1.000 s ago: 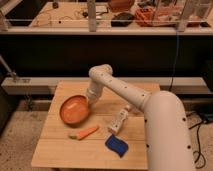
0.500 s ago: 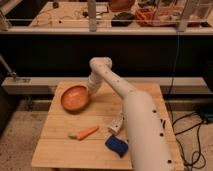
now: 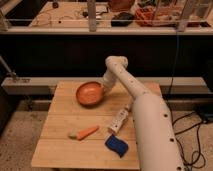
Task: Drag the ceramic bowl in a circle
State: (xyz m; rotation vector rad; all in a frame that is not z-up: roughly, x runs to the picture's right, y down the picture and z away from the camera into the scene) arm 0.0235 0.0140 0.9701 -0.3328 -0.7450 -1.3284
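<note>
The ceramic bowl (image 3: 89, 93) is round, shallow and orange-red. It sits on the far middle part of the wooden table (image 3: 60, 125). My white arm reaches from the lower right up over the table and bends down at the bowl's right rim. The gripper (image 3: 104, 90) is at that right rim, touching or just beside it.
An orange carrot (image 3: 83, 133) lies in front of the bowl. A white bottle (image 3: 119, 120) lies on its side to the right, next to my arm. A blue sponge (image 3: 116, 145) lies near the front edge. A dark shelf and cluttered bench stand behind the table.
The bowl has moved to the right and toward the far edge of the table, along with the gripper at its rim. The arm has swung to the right.
</note>
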